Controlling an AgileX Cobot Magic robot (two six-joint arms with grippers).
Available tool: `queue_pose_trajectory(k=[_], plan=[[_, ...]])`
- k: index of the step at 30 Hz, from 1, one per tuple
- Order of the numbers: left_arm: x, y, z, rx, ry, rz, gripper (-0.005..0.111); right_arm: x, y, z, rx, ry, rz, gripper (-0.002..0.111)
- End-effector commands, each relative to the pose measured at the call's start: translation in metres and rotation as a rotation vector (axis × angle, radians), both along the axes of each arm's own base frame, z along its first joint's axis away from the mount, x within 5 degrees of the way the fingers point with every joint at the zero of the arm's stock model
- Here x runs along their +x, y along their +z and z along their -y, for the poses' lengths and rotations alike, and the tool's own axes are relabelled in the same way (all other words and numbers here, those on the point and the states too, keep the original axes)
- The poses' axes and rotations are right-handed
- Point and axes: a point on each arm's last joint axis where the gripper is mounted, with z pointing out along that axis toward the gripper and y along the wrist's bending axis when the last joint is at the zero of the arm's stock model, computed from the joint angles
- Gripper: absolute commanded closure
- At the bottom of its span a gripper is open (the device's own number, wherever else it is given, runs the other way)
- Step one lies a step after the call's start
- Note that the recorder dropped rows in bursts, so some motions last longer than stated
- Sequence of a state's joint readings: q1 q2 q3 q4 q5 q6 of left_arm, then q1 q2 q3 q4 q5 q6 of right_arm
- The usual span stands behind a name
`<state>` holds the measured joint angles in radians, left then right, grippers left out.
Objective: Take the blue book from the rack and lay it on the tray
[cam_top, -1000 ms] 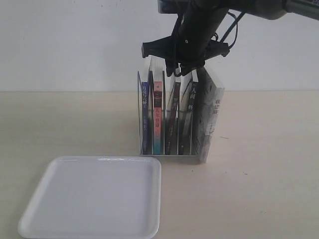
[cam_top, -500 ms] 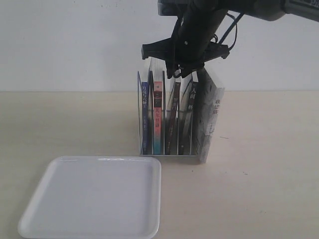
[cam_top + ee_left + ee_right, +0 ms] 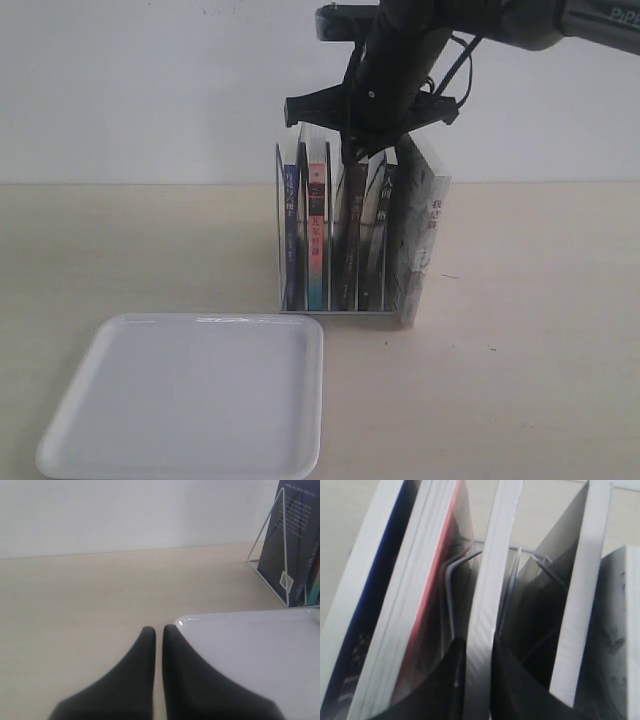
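Note:
The white wire rack [image 3: 279,225] holds several upright books. The blue book [image 3: 290,235] stands in the leftmost slot; its dark blue cover [image 3: 295,530] shows in the left wrist view and its blue side [image 3: 382,575] in the right wrist view. My right gripper [image 3: 352,150] comes down from above, two slots to the right of it. Its fingers [image 3: 477,647] are shut on the top page edge of a dark-spined book [image 3: 350,240] [image 3: 492,570]. The white tray [image 3: 180,400] lies empty in front of the rack. My left gripper [image 3: 159,629] is shut and empty, beside the tray's corner [image 3: 182,620].
A book with a pink-and-teal spine [image 3: 316,240] stands between the blue book and the gripped one. Another dark book [image 3: 378,240] and a grey-white marbled book [image 3: 425,240] fill the rack's right end. A white wall runs behind the table.
The right gripper has come down slightly onto the dark-spined book, and that book now stands straighter than before. The blue book and the tray have not moved.

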<state>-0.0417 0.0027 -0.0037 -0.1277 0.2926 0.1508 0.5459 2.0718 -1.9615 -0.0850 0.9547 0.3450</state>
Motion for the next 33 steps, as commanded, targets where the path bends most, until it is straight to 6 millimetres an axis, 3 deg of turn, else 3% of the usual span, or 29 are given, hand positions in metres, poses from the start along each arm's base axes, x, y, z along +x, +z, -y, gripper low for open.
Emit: queue_pose_trajectory(k=[1, 9, 17, 33], plan=[[0.000, -0.001, 0.000, 0.006, 0.003, 0.000, 0.103, -0.009, 0.036, 0.006, 0.052, -0.002, 0.089, 0.108], [0.000, -0.001, 0.000, 0.006, 0.003, 0.000, 0.103, -0.026, 0.074, 0.016, 0.091, -0.005, 0.153, 0.108], [0.000, -0.001, 0.000, 0.006, 0.003, 0.000, 0.103, -0.031, 0.082, 0.019, 0.090, -0.002, 0.163, 0.108], [0.000, -0.001, 0.000, 0.006, 0.003, 0.000, 0.103, -0.012, 0.033, -0.005, 0.050, 0.027, 0.101, 0.108]])
